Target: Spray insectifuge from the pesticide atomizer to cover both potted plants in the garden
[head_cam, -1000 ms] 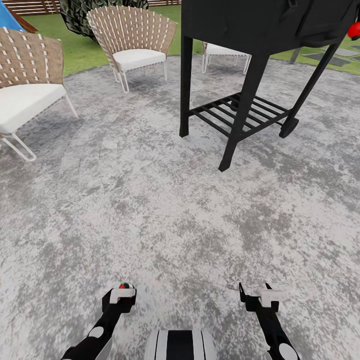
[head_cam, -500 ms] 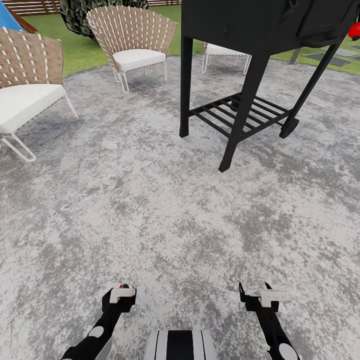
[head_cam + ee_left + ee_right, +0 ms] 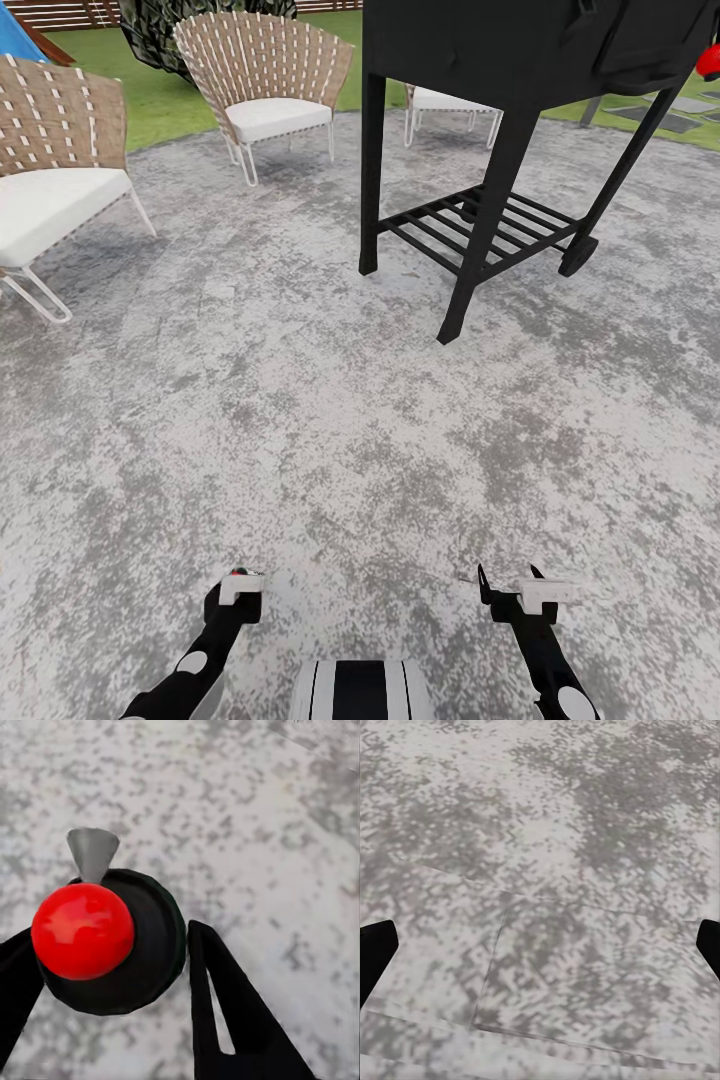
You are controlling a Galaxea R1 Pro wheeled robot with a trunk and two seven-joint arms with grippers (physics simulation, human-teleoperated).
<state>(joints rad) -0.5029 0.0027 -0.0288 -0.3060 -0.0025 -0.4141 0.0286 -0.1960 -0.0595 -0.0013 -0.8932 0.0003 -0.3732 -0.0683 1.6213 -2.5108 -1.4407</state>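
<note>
— Where are you, and why are both arms tucked so low?

— I stand on a wide round patio [image 3: 300, 420] of mottled grey paving. A tall black grill [image 3: 480, 60] on a slatted stand is ahead of me to the right, and two woven chairs [image 3: 265, 90] with white cushions sit to the left, backed by the lawn [image 3: 160, 100]. I judge I am in transit, so the arms hang close to my body, well apart from the grill legs.

— And the spray bottle?

— It is in my left hand [image 3: 243, 582], which is clamped on it from both sides. The wrist camera looks down on the bottle [image 3: 142, 945] end-on: a dark round body, a red knob [image 3: 82, 931] on top and a grey nozzle [image 3: 93, 851] pointing away from me. Holding it upright should keep the nozzle ready to aim.

— Your right hand?

— My right hand [image 3: 508, 582] carries nothing, fingers spread apart over bare paving, free to steady or take the bottle if needed. Spraying has not begun; I must reach the plants first.
</note>
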